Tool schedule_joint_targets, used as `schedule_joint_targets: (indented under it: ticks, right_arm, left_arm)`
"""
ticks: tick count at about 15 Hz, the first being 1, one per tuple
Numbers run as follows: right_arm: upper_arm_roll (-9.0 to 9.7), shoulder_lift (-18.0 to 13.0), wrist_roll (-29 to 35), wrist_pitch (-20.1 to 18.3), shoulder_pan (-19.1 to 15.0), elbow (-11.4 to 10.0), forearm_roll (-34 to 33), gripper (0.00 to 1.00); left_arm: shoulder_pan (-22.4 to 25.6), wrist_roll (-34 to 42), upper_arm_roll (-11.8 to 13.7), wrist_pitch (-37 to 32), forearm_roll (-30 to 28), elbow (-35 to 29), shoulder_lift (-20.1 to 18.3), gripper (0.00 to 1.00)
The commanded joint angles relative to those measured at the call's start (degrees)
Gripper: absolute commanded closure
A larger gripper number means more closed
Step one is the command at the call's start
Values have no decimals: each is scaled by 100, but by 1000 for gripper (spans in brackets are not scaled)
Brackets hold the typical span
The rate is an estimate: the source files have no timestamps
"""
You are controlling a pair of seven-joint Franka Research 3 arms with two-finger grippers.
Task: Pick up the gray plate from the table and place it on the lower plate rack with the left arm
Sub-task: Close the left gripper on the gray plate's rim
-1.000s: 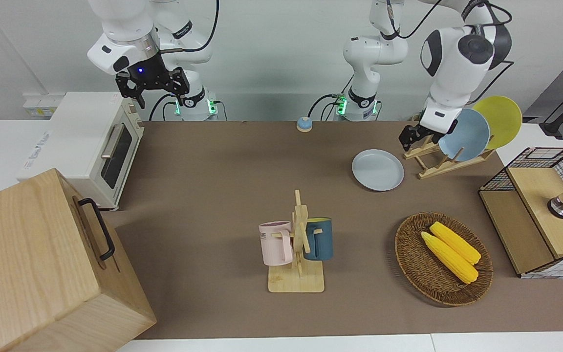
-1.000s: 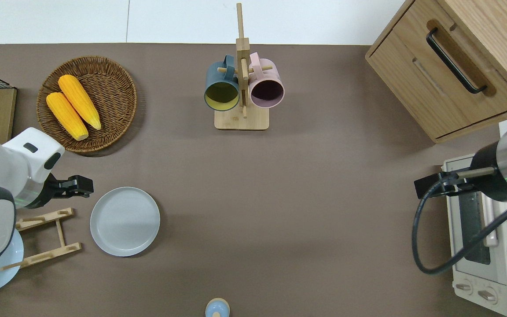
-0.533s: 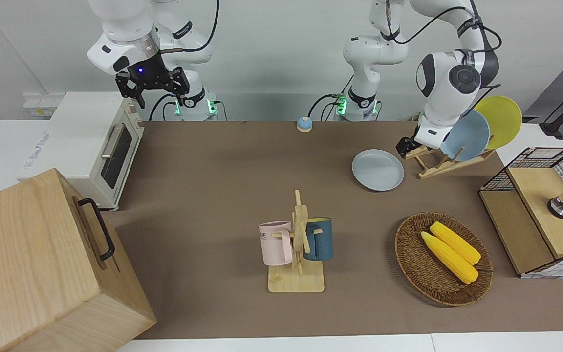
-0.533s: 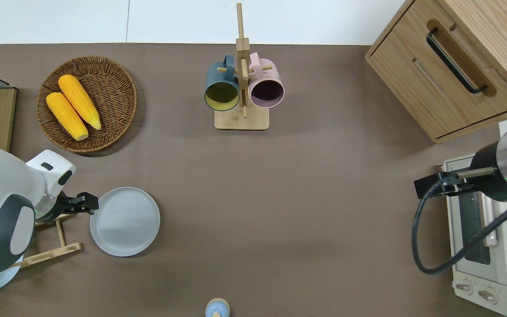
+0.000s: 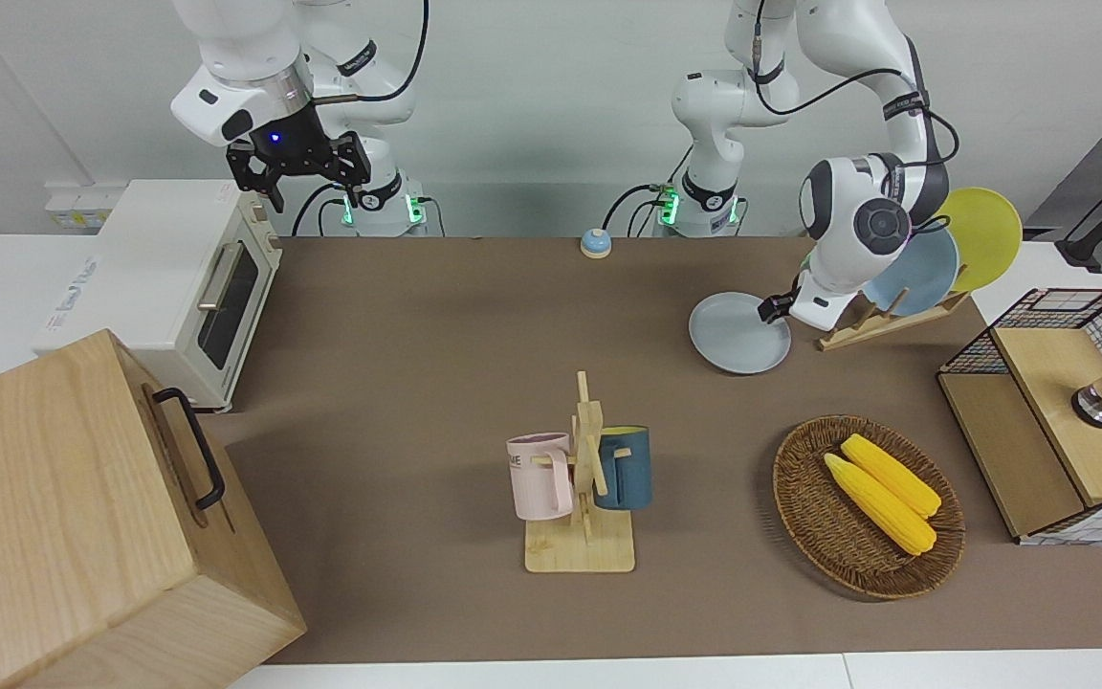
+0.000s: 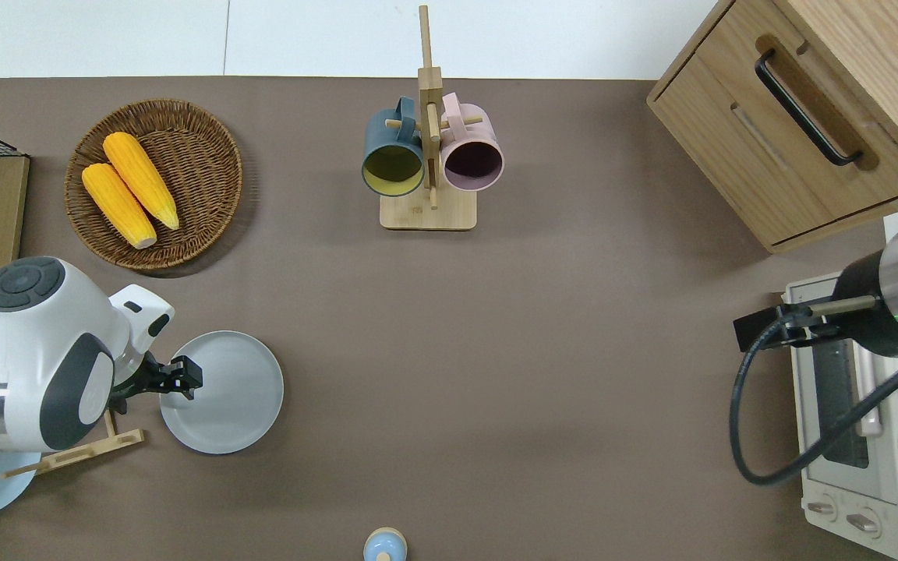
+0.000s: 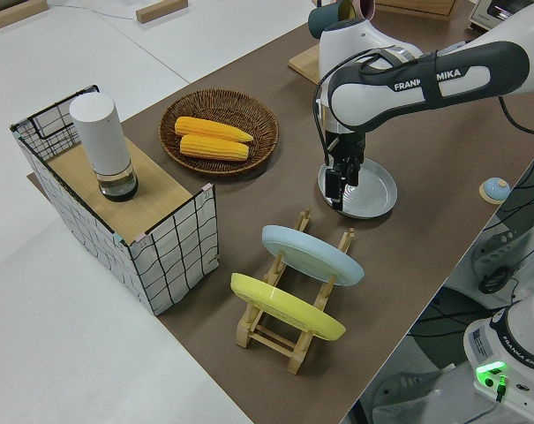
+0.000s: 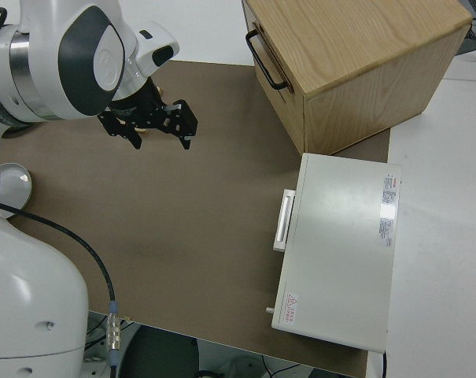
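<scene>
Front view: the plate (image 5: 738, 333) lies flat on the tabletop (image 5: 474, 316), touching or just beside the low end of the rack (image 5: 862, 323), which already carries a blue plate (image 5: 916, 273) and a yellow plate (image 5: 981, 234). The left hand (image 5: 769, 308) sits at the plate's 3 o'clock rim; how wide its fingers stand I cannot tell. The right arm is parked, its hand (image 5: 297, 165) spread wide. Overhead view: the left hand (image 6: 181, 379) is over the plate's (image 6: 231, 393) 9 o'clock edge, with the rack's rails (image 6: 79, 456) largely hidden under the arm. My worry here is a shallow bite: a flat plate offers only its thin raised rim, so if the fingers close too high or too far inward, they may skid off or push the plate toward the bell (image 6: 384, 544). Left side view: the left hand (image 7: 341, 181) points straight down at the plate's (image 7: 372, 190) rim nearest the rack (image 7: 289, 331). The forearm hangs close above the blue plate (image 7: 311, 254), so I judge that swinging the lifted plate round could knock it or the yellow one (image 7: 284, 305) off their pegs. A heavy plate pinched at one edge may also droop or slip. Right side view: only the right hand (image 8: 147, 126) shows, fingers wide and empty.
</scene>
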Motion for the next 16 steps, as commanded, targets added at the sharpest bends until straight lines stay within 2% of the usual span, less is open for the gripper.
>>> schedule_joint_targets:
  ticks: [1, 7, 8, 9, 11, 12, 13, 14, 16]
  right_arm:
    - [38, -27, -19, -87, -84, 35, 21, 13]
    - [38, -27, -19, -87, -85, 35, 21, 11]
    - [38, -27, -19, -87, -85, 35, 21, 13]
    - [38, -27, -19, -87, -85, 35, 21, 13]
    - [38, -27, -19, -87, -84, 35, 21, 13]
    - [38, -27, -19, -87, -85, 35, 21, 11]
    - [38, -27, -19, -87, -85, 35, 21, 11]
    - [38, -27, -19, -87, -85, 35, 21, 13]
    - [38, -27, -19, -87, -85, 35, 21, 11]
  left_arm:
    - [-70, -61, 73, 158, -178, -169, 95, 9]
    - [-35, -52, 73, 430, -293, -257, 306, 19]
    - [-35, -52, 73, 518, -301, -266, 350, 48]
    - [-35, -52, 73, 562, -327, -301, 394, 133]
    - [-26, -61, 73, 571, -546, -301, 385, 555]
    - [-18, -61, 73, 571, -574, -293, 377, 806]
    - [-18, -52, 82, 571, -574, -293, 368, 947]
    - [-18, -52, 82, 563, -574, -275, 359, 999]
    - [-18, -26, 143, 537, -583, -223, 324, 1000]
